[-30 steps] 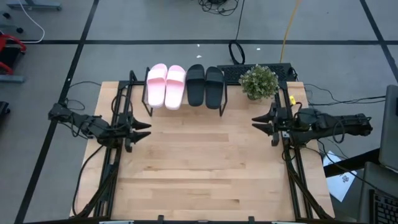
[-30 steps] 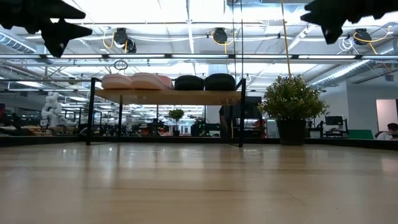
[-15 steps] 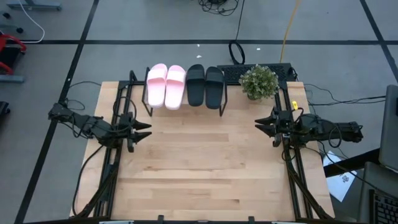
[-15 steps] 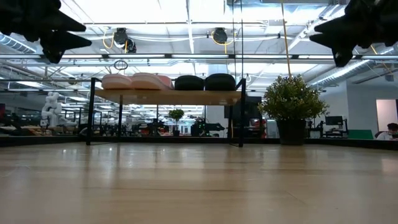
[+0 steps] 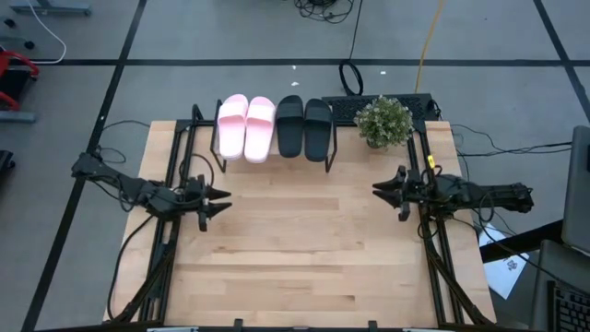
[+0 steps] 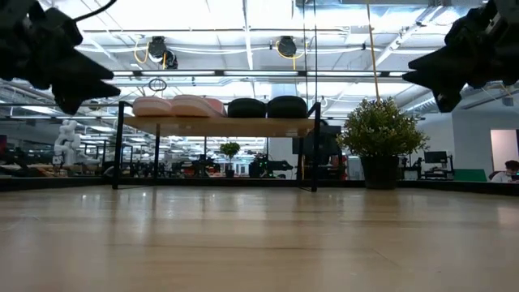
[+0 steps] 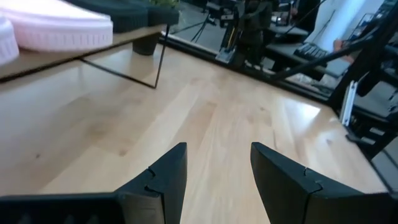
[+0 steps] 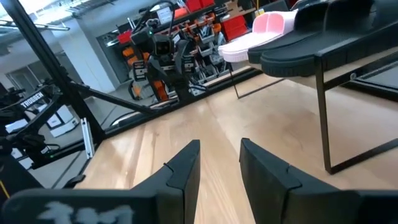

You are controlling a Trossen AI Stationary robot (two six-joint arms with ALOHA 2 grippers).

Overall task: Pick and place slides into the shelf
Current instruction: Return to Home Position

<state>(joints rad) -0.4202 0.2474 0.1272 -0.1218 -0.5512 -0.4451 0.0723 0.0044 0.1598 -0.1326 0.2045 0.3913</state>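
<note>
Where the table (image 6: pixel 259 235) is seen level from its near edge:
Shelf (image 6: pixel 219 126): stood at the far side, on thin black legs.
Pink slides (image 6: pixel 178 105): laid on the top board, toward the left arm's side.
Black slides (image 6: pixel 266 106): laid on the same board, just beside the pink pair.
Plant (image 6: pixel 379 130): potted, placed near the shelf's other end.

High view:
Left gripper (image 5: pixel 224 198): held above the table's left side, near the shelf front.
Right gripper (image 5: pixel 380 191): held above the right side, before the plant.

Left wrist view:
Jaws: parted, nothing held.

Right wrist view:
Jaws: parted more narrowly, nothing held.
</note>
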